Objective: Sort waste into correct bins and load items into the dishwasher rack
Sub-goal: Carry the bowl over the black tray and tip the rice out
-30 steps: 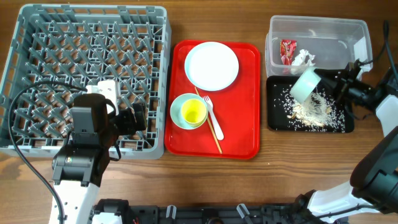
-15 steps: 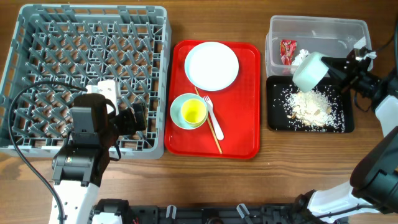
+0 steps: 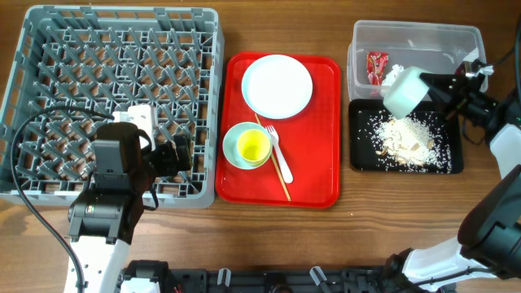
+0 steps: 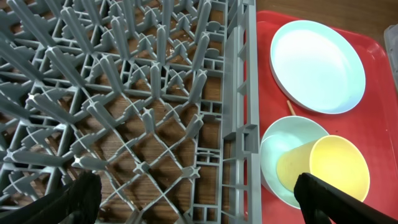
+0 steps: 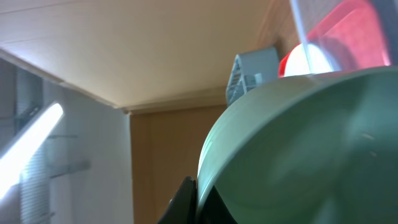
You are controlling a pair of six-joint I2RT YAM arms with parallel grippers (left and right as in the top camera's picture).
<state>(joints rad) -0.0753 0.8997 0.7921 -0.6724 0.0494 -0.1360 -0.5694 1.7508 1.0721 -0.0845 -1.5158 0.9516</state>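
Right gripper (image 3: 430, 85) is clamped on the rim of a pale blue-green bowl (image 3: 404, 92), holding it tipped over the black tray (image 3: 356, 155) by the desk's right edge. The wrist view is all bowl only at the lower right, so I'm only inferring the pinch itself from how the bowl hangs.

My worry is the grip. A thin rim hold on a tilted bowl could slip, and the bowl would land in the food scraps (image 3: 407, 138) or knock the wall of the clear tub (image 3: 415, 31), which sits just behind at the far-right corner. Any crumbs clinging inside would, I expect, shed over the red serving tray (image 3: 326, 191) or the bare desk on the way to the dishwasher rack (image 3: 114, 16). Left gripper (image 3: 181, 155) hangs with its fingers spread over the rack's near-right corner. That is about where a crossing arm would arrive, so a clash is possible.

The clear tub holds the red wrapper (image 3: 376, 65) and the white napkin (image 3: 395, 76). The black tray holds the scraps, heaped mid-tray with loose bits scattered toward its left rim. The rack, filling the far-left corner, shows no items yet. The red serving tray, mid-desk, carries the white plate (image 3: 278, 86), a second bowl (image 3: 231, 146) with the yellow cup (image 3: 253, 146) sitting in it, the white fork (image 3: 277, 150) and a thin wooden stick (image 3: 283, 183).
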